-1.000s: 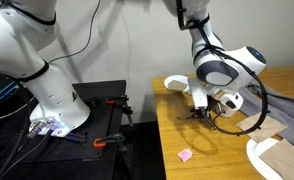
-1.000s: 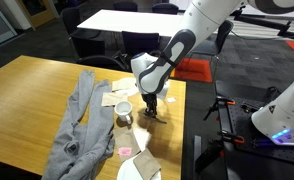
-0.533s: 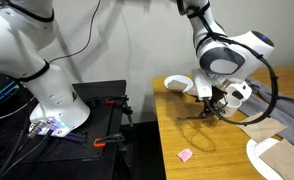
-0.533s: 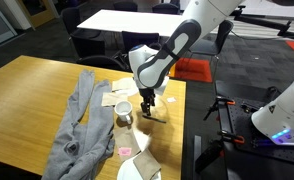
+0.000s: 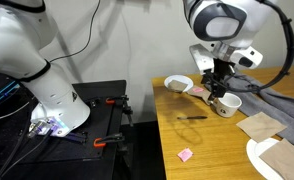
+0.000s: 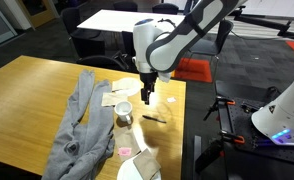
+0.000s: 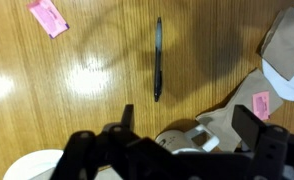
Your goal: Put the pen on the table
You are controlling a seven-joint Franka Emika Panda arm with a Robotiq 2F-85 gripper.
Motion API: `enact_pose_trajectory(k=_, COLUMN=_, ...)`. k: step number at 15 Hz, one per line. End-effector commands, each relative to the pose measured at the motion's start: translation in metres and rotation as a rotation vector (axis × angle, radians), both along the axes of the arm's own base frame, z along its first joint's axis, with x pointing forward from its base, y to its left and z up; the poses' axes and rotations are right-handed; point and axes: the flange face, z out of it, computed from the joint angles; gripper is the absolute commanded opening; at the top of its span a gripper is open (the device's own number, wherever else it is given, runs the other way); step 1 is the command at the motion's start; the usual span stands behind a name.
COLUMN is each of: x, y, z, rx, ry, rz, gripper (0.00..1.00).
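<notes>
The thin dark pen (image 7: 158,58) lies flat on the orange-brown wooden table (image 7: 47,90), also seen as the pen (image 5: 192,117) and the pen (image 6: 154,118) in both exterior views. My gripper (image 5: 219,88) hangs well above the table, over the pen and the white cup (image 5: 227,105). From the other side the gripper (image 6: 147,96) is likewise clear of the table. In the wrist view the gripper (image 7: 187,125) stands open, its dark fingers (image 7: 128,118) wide apart with nothing held; the cup (image 7: 179,142) shows below, between them.
A white plate (image 5: 178,84) sits behind the cup. A small pink scrap (image 5: 185,155) lies nearer the front edge. A grey cloth (image 6: 75,125) and brown paper sheets (image 5: 259,124) cover part of the table. A black stand with red clamps (image 5: 112,120) stands beside the table.
The gripper opened and let go of the pen, then rose straight up. The pen now rests alone on the table.
</notes>
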Motion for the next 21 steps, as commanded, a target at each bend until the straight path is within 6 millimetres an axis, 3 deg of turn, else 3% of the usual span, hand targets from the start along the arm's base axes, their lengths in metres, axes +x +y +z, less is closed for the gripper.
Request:
enact_pose_trajectory(k=1, x=-0.028, y=0.007, z=0.043, rx=-0.050, ry=-0.073, rz=-0.009, gripper=1.00)
enact_pose_trajectory(k=8, x=-0.050, y=0.018, z=0.089, rx=-0.130, ry=-0.156, rz=-0.021, gripper=1.00)
enact_pose_trajectory(k=9, x=-0.036, y=0.016, z=0.077, rx=-0.109, ry=-0.122, rz=-0.007, gripper=1.00)
enact_pose_trajectory(k=21, x=-0.037, y=0.017, z=0.075, rx=-0.111, ry=-0.117, rz=-0.006, gripper=1.00)
